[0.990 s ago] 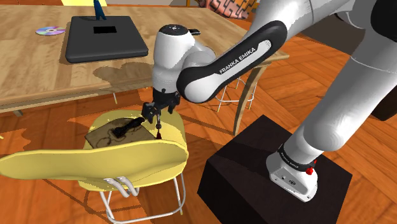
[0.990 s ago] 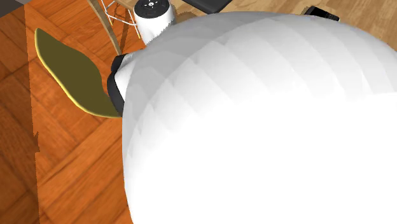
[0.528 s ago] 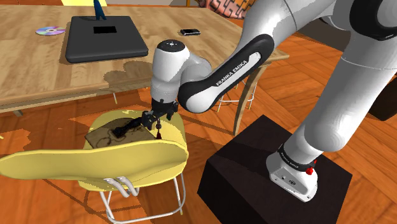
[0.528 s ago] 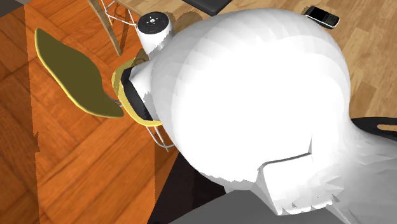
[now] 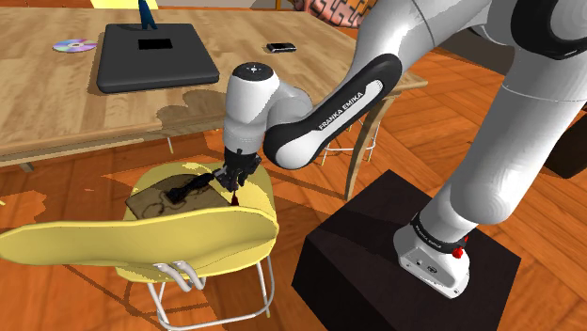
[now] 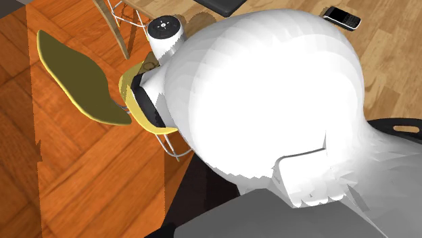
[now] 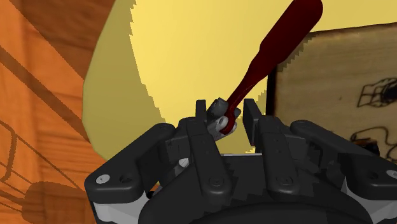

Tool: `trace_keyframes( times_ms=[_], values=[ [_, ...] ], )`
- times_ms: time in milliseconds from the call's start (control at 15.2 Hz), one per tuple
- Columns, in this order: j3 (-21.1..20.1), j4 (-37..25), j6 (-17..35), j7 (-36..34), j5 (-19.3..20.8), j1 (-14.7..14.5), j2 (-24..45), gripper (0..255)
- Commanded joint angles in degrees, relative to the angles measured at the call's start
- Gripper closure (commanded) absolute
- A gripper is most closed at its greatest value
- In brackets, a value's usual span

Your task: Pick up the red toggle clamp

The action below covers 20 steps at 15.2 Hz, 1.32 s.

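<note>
The toggle clamp has a dark red handle and a grey pivot. It lies on the seat of a yellow chair, beside a brown patch with black markings. My black gripper is shut on the clamp, with the pivot end clasped between its two fingers and the red handle sticking out beyond them. In the shoulder view the gripper points down onto the seat's rear part, and a dark red tip of the clamp shows just below it.
A wooden table behind the chair carries a flat black case, a disc and a phone. The black stand sits to the chair's right. The chair's back curves up close beside the gripper.
The hand has dropped a little toward the chair seat and the arm's forearm has swung lower. The fingers, apart before, have closed on the clamp.
</note>
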State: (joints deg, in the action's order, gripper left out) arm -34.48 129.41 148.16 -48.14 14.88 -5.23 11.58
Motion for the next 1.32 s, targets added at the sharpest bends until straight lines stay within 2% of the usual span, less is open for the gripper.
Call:
trace_keyframes(
  times_ms=[0, 198, 858, 1254],
  values=[
    [0.0, 0.0, 0.0, 0.0, 0.0, 0.0, 0.0, 255],
    [0.0, 0.1, 0.0, 0.1, -0.1, 0.0, -0.1, 255],
    [-2.3, -1.8, -6.6, 5.4, -7.5, 1.8, -6.3, 255],
    [-2.7, -3.3, -10.3, 7.5, -10.5, 2.2, -9.2, 255]
  ],
)
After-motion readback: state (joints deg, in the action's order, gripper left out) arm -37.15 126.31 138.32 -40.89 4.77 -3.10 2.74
